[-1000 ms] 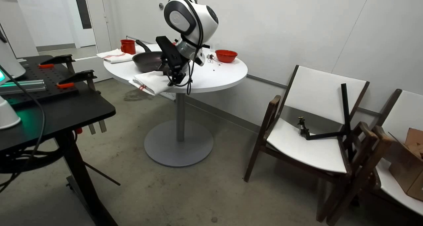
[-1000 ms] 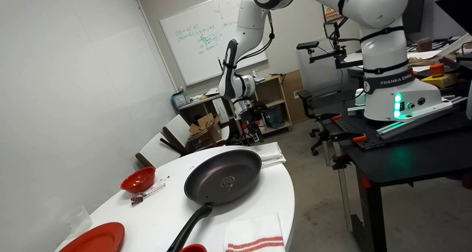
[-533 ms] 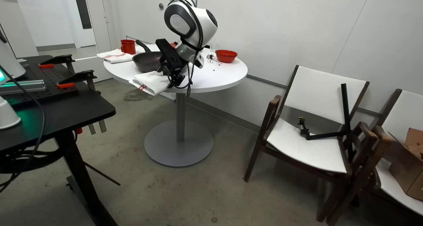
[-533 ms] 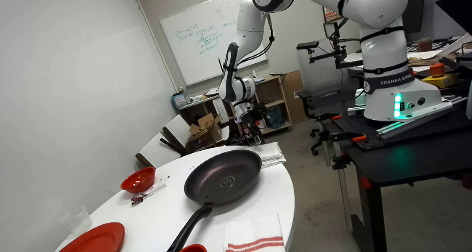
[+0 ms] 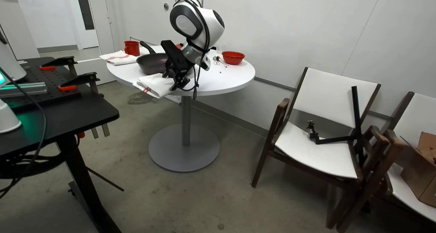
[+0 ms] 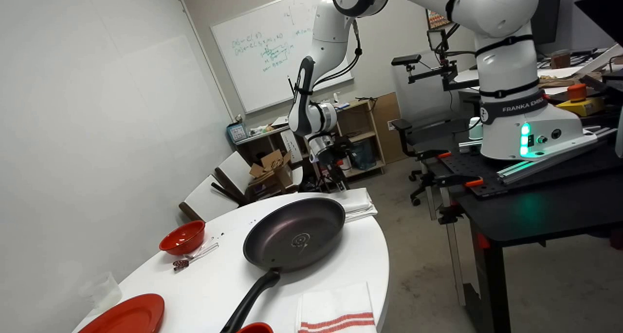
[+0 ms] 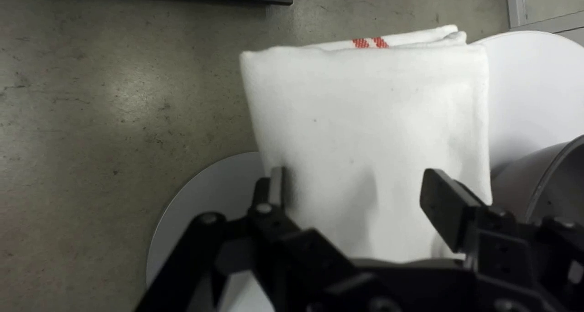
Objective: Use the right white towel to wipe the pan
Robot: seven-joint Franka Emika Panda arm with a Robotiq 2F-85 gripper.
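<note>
White and folded, the towel lay just nearer than the pan in an exterior view, the gripper newly narrowed over it, jaws apart, so grasping seemed barely begun.

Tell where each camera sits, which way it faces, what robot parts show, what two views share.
Wrist view: on the arm, facing down at the white towel; open gripper shows.
An exterior view: away from the table, facing it; arm, gripper show.
An exterior view: by the table, facing the base; arm shows too.
Both exterior views share the pan.
</note>
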